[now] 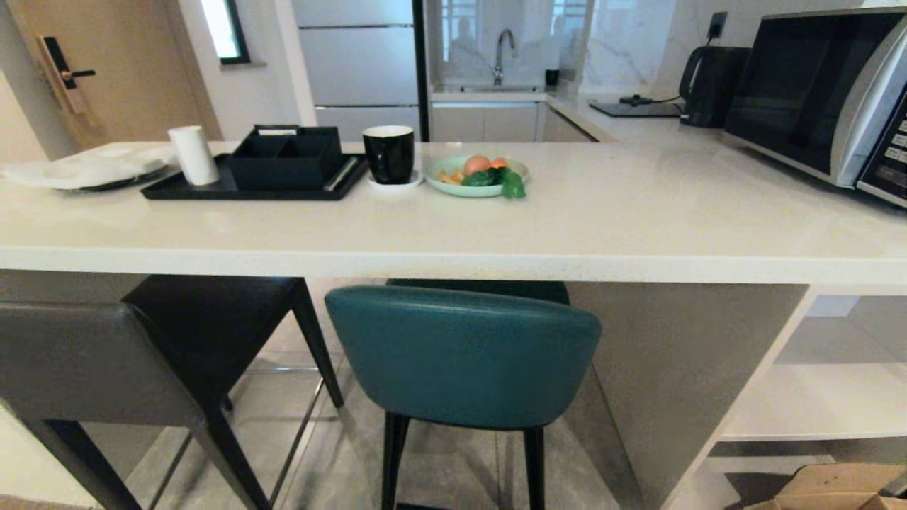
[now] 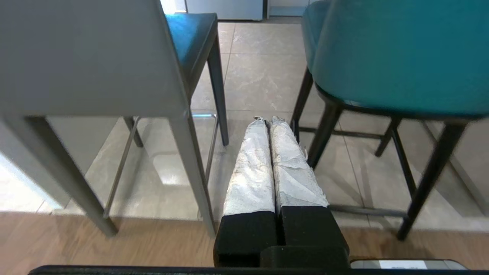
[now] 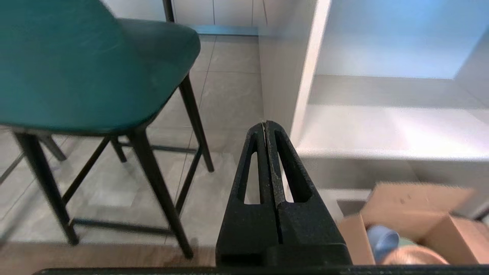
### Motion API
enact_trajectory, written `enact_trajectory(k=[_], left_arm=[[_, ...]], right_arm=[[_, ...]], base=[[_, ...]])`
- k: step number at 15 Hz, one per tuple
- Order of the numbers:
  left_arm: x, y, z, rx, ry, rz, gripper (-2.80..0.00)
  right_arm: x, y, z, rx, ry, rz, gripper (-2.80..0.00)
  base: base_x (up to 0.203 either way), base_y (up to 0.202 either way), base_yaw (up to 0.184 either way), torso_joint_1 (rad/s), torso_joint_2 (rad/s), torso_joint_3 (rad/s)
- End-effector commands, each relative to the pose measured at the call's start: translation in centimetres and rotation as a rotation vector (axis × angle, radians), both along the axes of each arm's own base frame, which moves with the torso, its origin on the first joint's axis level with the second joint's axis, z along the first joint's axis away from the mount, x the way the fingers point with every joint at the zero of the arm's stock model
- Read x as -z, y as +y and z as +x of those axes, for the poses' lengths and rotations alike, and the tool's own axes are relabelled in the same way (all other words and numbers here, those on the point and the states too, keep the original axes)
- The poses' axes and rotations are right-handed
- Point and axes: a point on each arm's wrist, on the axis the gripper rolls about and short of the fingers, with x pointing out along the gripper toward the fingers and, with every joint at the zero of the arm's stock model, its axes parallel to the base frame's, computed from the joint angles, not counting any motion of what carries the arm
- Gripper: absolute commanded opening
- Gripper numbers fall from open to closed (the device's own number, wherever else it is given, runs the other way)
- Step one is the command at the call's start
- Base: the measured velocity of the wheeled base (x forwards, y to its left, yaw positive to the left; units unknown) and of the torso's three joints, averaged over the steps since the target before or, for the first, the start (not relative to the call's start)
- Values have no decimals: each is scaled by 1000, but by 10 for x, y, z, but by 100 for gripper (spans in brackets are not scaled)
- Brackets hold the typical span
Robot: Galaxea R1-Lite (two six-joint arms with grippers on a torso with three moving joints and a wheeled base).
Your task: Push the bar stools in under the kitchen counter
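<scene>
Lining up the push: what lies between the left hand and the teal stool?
Nothing but bare tiled floor, seen in the left wrist view. The shut left hand points into the gap between the grey stool and the teal stool, touching neither.

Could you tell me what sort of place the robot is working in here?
Most likely a home kitchen with a breakfast bar: a thick white speckled stone-look counter carries a silver microwave oven, a chrome sink tap stands behind, and a teal leather curved-back bar stool sits at the counter.

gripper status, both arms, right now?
Left gripper: shut, holding nothing, low between the dark-grey stool and the teal stool.
Right gripper: shut, holding nothing, beside the teal stool.
</scene>
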Motion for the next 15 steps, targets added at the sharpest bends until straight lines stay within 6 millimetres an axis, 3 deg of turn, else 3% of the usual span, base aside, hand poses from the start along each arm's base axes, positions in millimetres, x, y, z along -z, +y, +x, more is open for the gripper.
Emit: enact_trajectory(k=[1, 9, 15], left_arm=[[0, 0, 0, 0, 3, 1, -280], [0, 0, 0, 0, 1, 4, -280], [-1, 0, 0, 2, 1, 4, -280]], right_arm=[[0, 0, 0, 0, 1, -1, -280], [0, 0, 0, 2, 0, 11, -280], [0, 0, 0, 2, 0, 13, -280]], base=[[-201, 0, 2, 2, 2, 6], [-188, 0, -1, 1, 3, 2], [0, 0, 0, 0, 0, 0]])
